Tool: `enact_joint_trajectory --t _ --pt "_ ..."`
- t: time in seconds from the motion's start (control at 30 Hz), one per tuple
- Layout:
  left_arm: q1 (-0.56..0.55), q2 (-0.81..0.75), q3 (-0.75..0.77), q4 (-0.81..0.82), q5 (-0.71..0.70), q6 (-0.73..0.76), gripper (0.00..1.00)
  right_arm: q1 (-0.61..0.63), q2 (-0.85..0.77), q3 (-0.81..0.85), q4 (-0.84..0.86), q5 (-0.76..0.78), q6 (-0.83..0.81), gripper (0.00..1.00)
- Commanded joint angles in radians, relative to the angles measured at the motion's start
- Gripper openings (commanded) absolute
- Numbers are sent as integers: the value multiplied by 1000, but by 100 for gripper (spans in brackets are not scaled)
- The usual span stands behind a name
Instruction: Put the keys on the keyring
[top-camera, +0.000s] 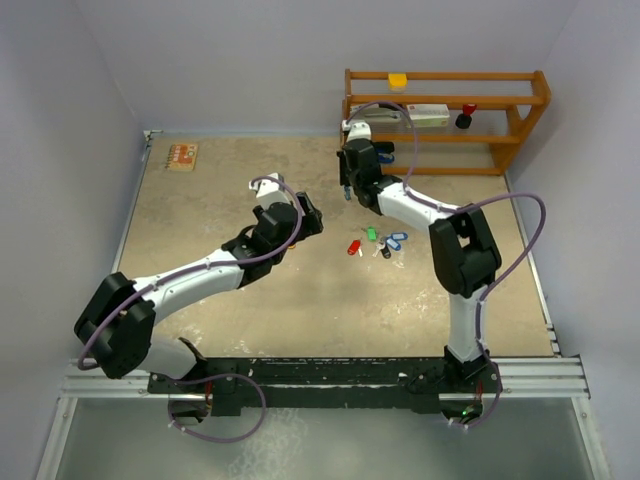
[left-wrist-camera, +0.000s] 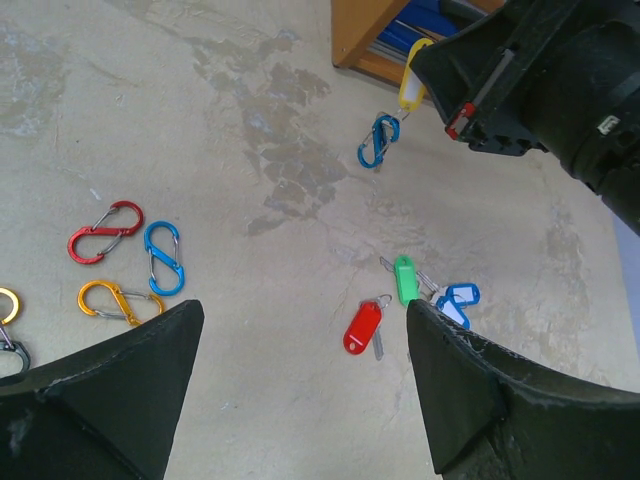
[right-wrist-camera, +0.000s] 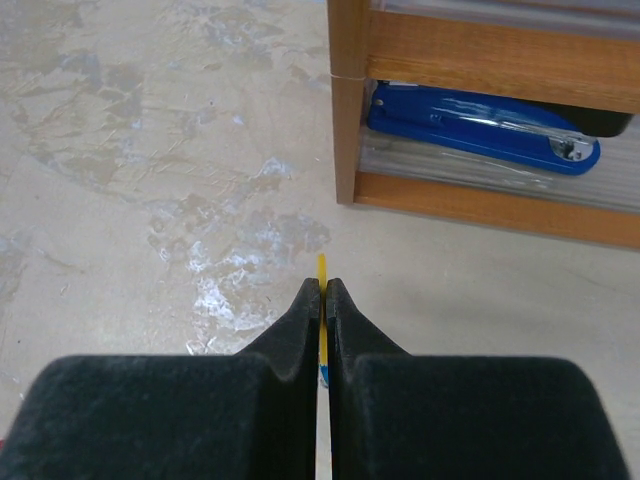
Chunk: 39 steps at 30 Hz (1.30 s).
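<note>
**Yellow Tag Pinched by Right Claw; Other Keys Lying on Surface**

The right claw (right-wrist-camera: 322, 300) is pressed together on a yellow tag (left-wrist-camera: 413, 85), which is held above the surface (top-camera: 330, 300) just in front of a wooden rack (top-camera: 445, 75). A hanging clip (left-wrist-camera: 378, 141), blue, is seen dangling from that tag. The left claw (left-wrist-camera: 305, 312) is spread wide and held over the surface, pointed toward the keys. These are grouped near the middle of the surface: a red key (left-wrist-camera: 363, 328), a green key (left-wrist-camera: 404, 279) just beside it, and blue keys (left-wrist-camera: 460, 297) against the green one. Well apart from them, a red clip (left-wrist-camera: 105, 231), a blue clip (left-wrist-camera: 163, 258) and an orange clip (left-wrist-camera: 115, 301) are laid close together. A stapler (right-wrist-camera: 480, 115) is stored in the rack.
</note>
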Motion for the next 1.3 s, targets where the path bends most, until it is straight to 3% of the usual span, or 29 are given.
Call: enact_joint_trajectory --t 0.0,0.43,0.53,0.73,1.03,1.27 --pt "12 -47 -8 30 -18 1 79 -6 18 71 15 -21 -6 0" --pt "20 -33 5 28 -15 4 79 -30 45 56 7 -8 25 0" --pt "20 -27 13 28 -8 3 79 -39 26 33 10 15 28 10" --pt "20 -28 14 25 -4 1 80 -74 -37 -44 19 25 55 62" --pt "21 -32 17 12 -9 10 80 -77 -205 -189 -7 32 81 70" --pt "46 8 29 -38 -3 15 80 -65 -295 -260 -180 -29 128 71"
